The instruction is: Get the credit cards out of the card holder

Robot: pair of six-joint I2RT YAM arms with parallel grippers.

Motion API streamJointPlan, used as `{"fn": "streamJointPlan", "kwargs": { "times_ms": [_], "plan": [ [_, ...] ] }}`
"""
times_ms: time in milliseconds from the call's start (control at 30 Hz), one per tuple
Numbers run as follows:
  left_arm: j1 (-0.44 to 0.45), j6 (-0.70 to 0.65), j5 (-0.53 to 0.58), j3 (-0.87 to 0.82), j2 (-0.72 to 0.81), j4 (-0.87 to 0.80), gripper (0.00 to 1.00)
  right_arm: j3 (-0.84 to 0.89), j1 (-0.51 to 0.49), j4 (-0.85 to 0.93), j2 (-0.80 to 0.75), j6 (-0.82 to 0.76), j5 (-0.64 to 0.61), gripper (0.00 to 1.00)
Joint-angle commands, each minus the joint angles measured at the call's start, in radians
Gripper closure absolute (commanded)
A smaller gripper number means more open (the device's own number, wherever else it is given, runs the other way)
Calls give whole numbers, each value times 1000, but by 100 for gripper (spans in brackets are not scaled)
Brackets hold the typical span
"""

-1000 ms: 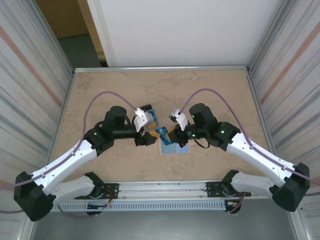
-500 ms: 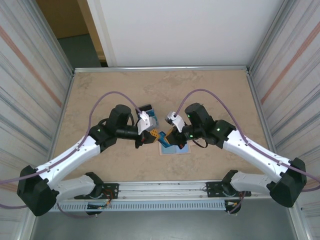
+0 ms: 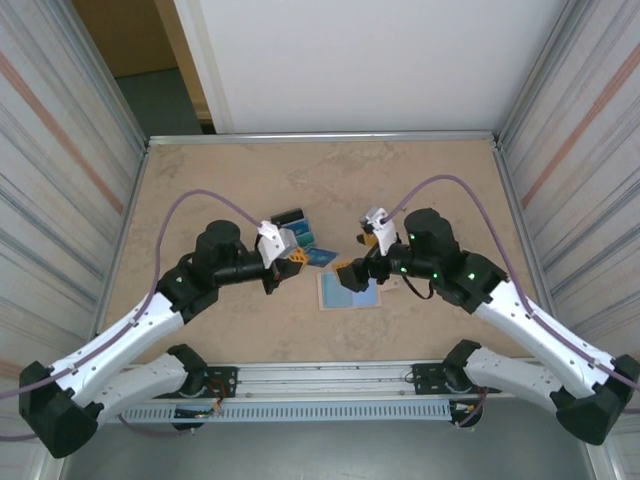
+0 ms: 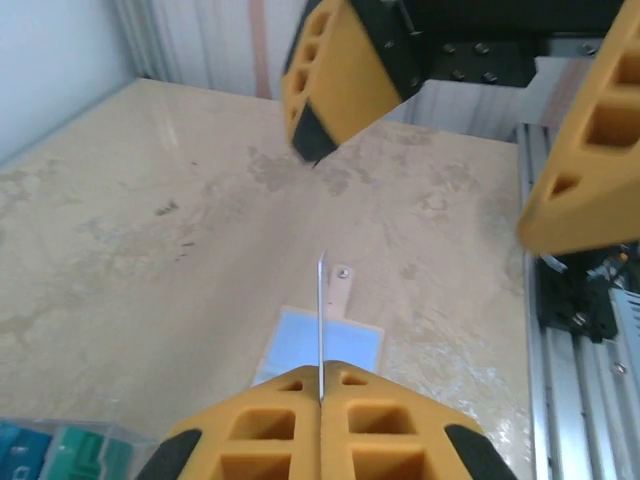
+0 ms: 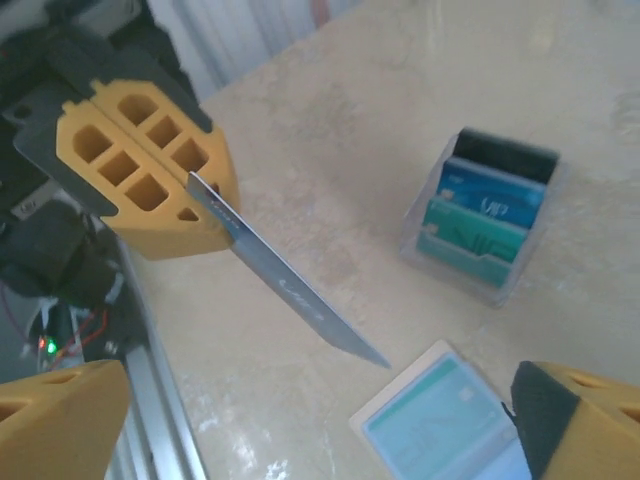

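The card holder (image 3: 350,291) lies open on the table, light-blue faces up, also seen as the card holder (image 4: 325,347) with its tan tab (image 4: 340,290) and the card holder (image 5: 448,425). My left gripper (image 3: 287,264) is shut on a blue credit card (image 3: 321,256), held in the air left of the holder. The card (image 4: 321,320) shows edge-on between the shut left gripper (image 4: 321,376). From the right wrist the card (image 5: 290,290) sticks out flat. My right gripper (image 3: 353,274) hovers over the holder, open and empty, its fingers wide apart around the right gripper (image 5: 315,405).
A clear stand (image 3: 296,229) with black, blue and teal cards (image 5: 485,215) sits behind the left gripper. The metal rail (image 3: 330,380) runs along the near edge. Bare table lies at the back and on both sides.
My right gripper opened, let go of the blue card and drew back to the right. My left gripper closed on the card and held it in place, left of the holder.
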State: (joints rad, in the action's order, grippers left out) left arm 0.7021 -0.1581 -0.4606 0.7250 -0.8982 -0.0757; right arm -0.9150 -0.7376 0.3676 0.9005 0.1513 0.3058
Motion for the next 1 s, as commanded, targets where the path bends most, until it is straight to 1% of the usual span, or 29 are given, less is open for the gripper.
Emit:
{"fn": "streamJointPlan", "kwargs": {
  "times_ms": [0, 133, 233, 367, 467, 567, 633, 733, 833, 967],
  "plan": [
    [1, 89, 92, -40, 41, 88, 100, 38, 42, -79, -64, 97, -44, 1],
    [1, 160, 154, -83, 72, 153, 100, 106, 80, -152, -154, 197, -134, 1],
    [0, 219, 187, -118, 87, 217, 100, 162, 105, -186, -189, 314, -255, 1],
    [0, 298, 213, -167, 105, 316, 100, 194, 140, -210, -180, 361, -223, 1],
    [0, 348, 226, -193, 113, 383, 100, 208, 167, -257, -145, 413, -120, 1],
    [0, 389, 226, -199, 113, 420, 100, 237, 177, -373, -83, 454, 46, 0],
    [-1, 422, 222, -202, 111, 447, 100, 252, 176, -483, -30, 480, 185, 4],
    [-8, 489, 199, -214, 107, 499, 100, 272, 172, -659, 44, 525, 340, 10],
    [-16, 557, 167, -225, 99, 548, 100, 267, 157, -768, 108, 546, 407, 18],
    [-18, 622, 133, -242, 95, 616, 100, 250, 135, -854, 175, 552, 443, 29]
  ]
}}
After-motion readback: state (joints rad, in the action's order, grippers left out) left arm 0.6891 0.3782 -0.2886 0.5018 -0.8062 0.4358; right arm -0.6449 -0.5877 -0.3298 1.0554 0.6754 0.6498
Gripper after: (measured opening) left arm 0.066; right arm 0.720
